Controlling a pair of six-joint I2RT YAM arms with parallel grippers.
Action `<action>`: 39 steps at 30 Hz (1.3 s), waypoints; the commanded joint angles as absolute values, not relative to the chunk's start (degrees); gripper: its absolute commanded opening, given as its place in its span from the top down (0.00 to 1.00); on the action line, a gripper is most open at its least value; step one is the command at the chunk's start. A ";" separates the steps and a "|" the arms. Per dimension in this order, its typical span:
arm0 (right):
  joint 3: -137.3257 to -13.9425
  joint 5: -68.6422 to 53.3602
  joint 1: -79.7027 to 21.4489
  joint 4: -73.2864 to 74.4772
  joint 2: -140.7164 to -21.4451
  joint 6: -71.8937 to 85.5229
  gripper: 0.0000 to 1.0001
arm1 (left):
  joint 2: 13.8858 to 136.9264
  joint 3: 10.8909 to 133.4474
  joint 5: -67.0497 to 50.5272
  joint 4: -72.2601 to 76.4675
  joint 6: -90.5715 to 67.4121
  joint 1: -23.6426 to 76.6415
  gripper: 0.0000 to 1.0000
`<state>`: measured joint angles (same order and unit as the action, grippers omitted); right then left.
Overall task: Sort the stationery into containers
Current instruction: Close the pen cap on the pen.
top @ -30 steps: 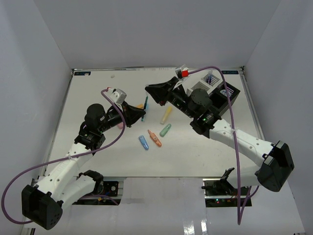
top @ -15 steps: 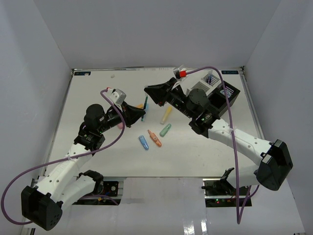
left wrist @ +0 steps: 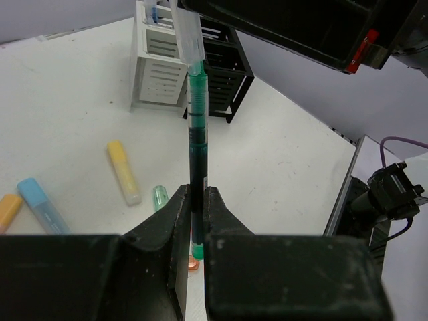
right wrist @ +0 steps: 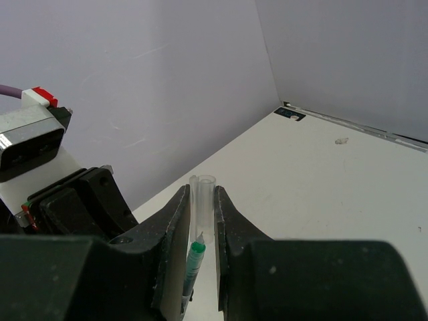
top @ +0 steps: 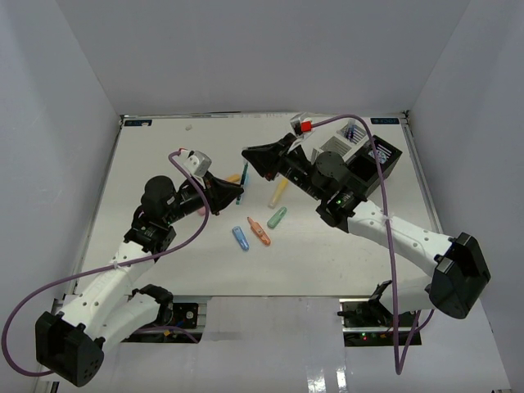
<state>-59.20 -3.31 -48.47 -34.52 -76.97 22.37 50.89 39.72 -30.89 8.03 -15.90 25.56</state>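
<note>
Left gripper (left wrist: 196, 217) is clamped on the lower barrel of the green pen (left wrist: 196, 127), and the right gripper (right wrist: 199, 207) pinches the clear cap (right wrist: 206, 190) at its far tip. The pen bridges both, in the air over the middle of the table (top: 164, 155). It has a slim, translucent green barrel with dark ink inside.

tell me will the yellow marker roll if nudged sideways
Probably yes: the yellow marker looks round-bodied and lies flat on the smooth white table. It looks short and rigid, so likely light and unbending. Its glossy shell may slip.
</note>
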 commanded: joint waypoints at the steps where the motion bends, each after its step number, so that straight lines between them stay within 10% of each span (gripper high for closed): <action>1: -58.10 -3.25 -49.13 -37.97 -76.29 23.64 0.92 | 49.83 39.38 -31.46 11.07 -16.78 25.49 1.00; 39: -52.82 -0.26 -50.10 -43.07 -72.95 27.25 0.92 | 48.16 36.12 -31.20 17.58 -19.77 25.49 1.00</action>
<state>-53.43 -1.02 -49.65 -41.63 -74.17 26.83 49.28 36.12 -31.57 15.03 -19.46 25.65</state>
